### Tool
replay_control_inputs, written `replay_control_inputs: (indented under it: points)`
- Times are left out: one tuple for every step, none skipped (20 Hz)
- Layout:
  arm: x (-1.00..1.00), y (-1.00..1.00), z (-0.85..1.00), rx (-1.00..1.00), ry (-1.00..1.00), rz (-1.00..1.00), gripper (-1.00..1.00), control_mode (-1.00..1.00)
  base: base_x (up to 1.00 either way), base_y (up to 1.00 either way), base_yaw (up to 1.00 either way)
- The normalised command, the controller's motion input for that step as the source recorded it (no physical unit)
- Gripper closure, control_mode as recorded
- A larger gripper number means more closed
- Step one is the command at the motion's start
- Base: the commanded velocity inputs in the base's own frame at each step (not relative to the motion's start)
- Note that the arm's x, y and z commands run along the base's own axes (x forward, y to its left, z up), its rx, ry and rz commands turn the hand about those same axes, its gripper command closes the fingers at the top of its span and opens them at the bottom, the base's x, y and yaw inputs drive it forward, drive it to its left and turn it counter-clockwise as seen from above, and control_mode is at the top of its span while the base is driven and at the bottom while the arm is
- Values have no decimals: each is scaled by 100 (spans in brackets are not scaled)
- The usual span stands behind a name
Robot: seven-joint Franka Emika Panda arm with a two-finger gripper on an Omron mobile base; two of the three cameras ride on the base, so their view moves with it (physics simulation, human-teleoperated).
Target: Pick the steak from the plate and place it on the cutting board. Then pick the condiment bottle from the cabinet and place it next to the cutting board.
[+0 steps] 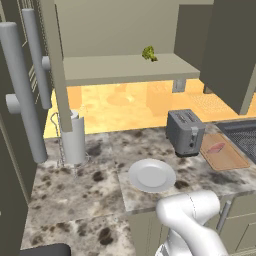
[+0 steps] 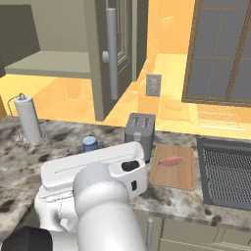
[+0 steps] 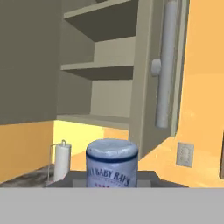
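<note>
The condiment bottle (image 3: pixel 112 168) sits close up at the bottom of the hand view, showing its blue-grey cap and a white label with lettering. In the right base view its cap (image 2: pixel 89 142) peeks out behind my forearm, left of the toaster, with my gripper (image 2: pixel 90 146) shut around it. The pinkish steak (image 1: pixel 216 147) (image 2: pixel 170 161) lies on the wooden cutting board (image 1: pixel 229 159) (image 2: pixel 172 177). Nothing lies on the light-grey plate (image 1: pixel 151 175), which stands near the counter's front edge. The beige cabinet (image 1: pixel 120 67) (image 3: pixel 98 117) hangs open above the counter.
A grey toaster (image 1: pixel 185 131) (image 2: pixel 139 130) stands just left of the board. A paper towel holder (image 1: pixel 73 137) (image 2: pixel 27 125) is at the counter's left. The dark sink (image 2: pixel 228 171) lies right of the board. A green vegetable (image 1: pixel 149 53) sits on the cabinet shelf.
</note>
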Motion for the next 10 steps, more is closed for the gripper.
replay_control_inputs:
  points:
    - [0,-62,-46,0,0,16,100,-100,0,0,0]
    - [0,-59,-49,0,0,16,100,-100,0,0,0]
    - [1,-54,-50,0,0,17,100,-100,0,0,0]
    - [6,-43,-56,0,0,18,100,-100,0,0,0]
    - [10,-39,-59,0,0,18,100,-100,0,0,0]
    - [10,-33,-62,0,-2,17,100,-100,0,0,0]
    - [10,-31,-62,0,-3,16,100,-100,0,0,0]
    - [9,-24,-59,0,-4,14,100,-100,0,0,0]
    - [10,-17,-55,0,-5,13,100,-100,0,0,0]
    - [16,-6,-52,0,-7,10,100,-100,0,0,0]
